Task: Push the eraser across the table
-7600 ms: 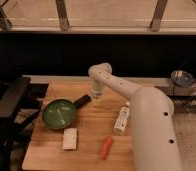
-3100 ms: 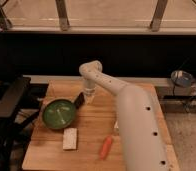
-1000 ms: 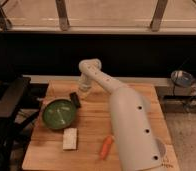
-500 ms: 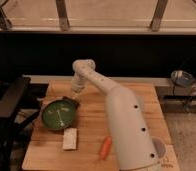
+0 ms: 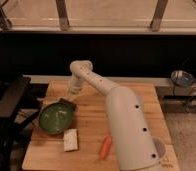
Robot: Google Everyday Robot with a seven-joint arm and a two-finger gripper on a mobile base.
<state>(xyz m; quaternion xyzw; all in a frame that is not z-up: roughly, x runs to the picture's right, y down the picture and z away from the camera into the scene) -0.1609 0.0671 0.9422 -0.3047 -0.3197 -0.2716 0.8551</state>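
The eraser (image 5: pixel 67 103) is a small black block lying on the wooden table (image 5: pixel 91 131), at the far-right rim of the green bowl (image 5: pixel 55 119); I cannot tell whether it touches the rim. My gripper (image 5: pixel 72 94) is at the end of the white arm, low over the table's far-left part. It is just behind the eraser and very close to it or touching it. The arm stretches from the near right across the table.
A pale white block (image 5: pixel 70 139) lies in front of the bowl. An orange carrot-like piece (image 5: pixel 105 147) lies near the front edge beside the arm. Black equipment (image 5: pixel 10 97) stands left of the table. A round metal object (image 5: pixel 183 78) sits off to the right.
The gripper has swept left along the far side of the table. The eraser has slid left with it and is now at the green bowl's rim.
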